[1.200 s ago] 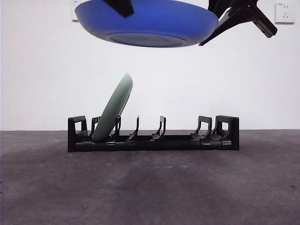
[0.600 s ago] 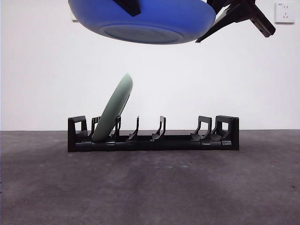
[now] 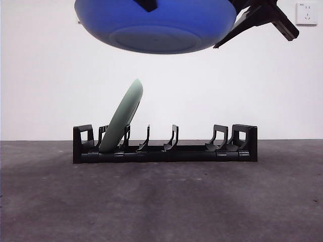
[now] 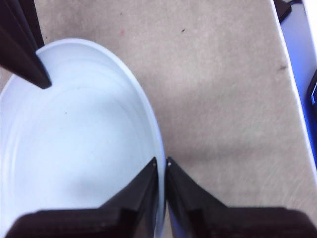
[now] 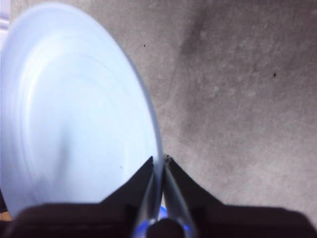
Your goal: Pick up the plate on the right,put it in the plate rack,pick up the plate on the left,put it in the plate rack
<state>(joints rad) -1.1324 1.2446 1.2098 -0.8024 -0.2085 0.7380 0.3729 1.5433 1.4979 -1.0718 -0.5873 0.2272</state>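
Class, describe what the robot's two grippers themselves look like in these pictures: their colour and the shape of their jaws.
Both the left gripper and the right gripper have two matte black jaws, wide at the base and tapering to thin pointed tips. No cables or markings show on them.

Round blue plate point(image 3: 156, 25): smooth, glossy underside with soft highlights; pale, evenly smooth inner face point(image 4: 74, 129).
Pale green round plate point(image 3: 122, 117): smooth, satin finish, low sheen.
Long black plastic plate rack point(image 3: 166, 146): moulded, hard, semi-gloss on the prongs and end blocks.
Dark grey table surface point(image 3: 161, 201): matt, rough, mottled, felt-like grain.
White wall point(image 3: 227, 91): flat, matt.
White wall socket point(image 3: 306, 12): smooth plastic.
Black gripper fingers point(image 4: 143, 186): matt, hard.
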